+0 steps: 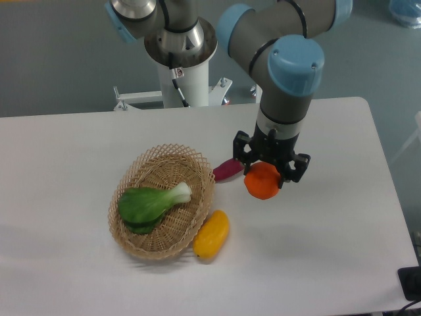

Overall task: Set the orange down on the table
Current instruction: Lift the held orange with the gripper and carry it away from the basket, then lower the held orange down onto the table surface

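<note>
The orange (262, 182) is a small bright-orange faceted fruit held between the black fingers of my gripper (265, 172), right of the wicker basket. The gripper is shut on it from above. The orange hangs well above the white table (329, 250). The gripper's fingertips are partly hidden by the fruit.
A round wicker basket (197, 204) at centre-left holds a green bok choy (150, 204). A yellow mango-like fruit (212, 234) lies against the basket's lower right rim. A purple oblong vegetable (227, 169) lies just left of the gripper. The robot's base (181, 72) stands behind the table.
</note>
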`<state>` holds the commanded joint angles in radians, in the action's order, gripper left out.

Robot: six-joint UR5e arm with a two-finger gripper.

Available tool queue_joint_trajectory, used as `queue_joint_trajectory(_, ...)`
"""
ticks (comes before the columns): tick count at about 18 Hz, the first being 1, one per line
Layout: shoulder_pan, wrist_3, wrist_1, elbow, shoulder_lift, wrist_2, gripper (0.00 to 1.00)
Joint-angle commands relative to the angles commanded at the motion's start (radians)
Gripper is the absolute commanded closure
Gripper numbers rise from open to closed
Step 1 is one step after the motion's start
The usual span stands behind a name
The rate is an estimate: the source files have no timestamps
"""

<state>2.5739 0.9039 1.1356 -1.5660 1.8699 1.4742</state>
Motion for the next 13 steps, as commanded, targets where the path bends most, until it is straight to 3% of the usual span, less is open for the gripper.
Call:
queue_joint_trajectory(2, 0.018, -0.075, -0.054, -0.032, 0.005, 0.002, 0.37)
queue_joint_trajectory(9, 0.063, -0.247, -0.066, -0.080, 0.051, 0.006, 0.37)
queue_joint_trajectory(13, 0.060, -0.321, -0.117, -0.098, 0.058, 0.041, 0.37)
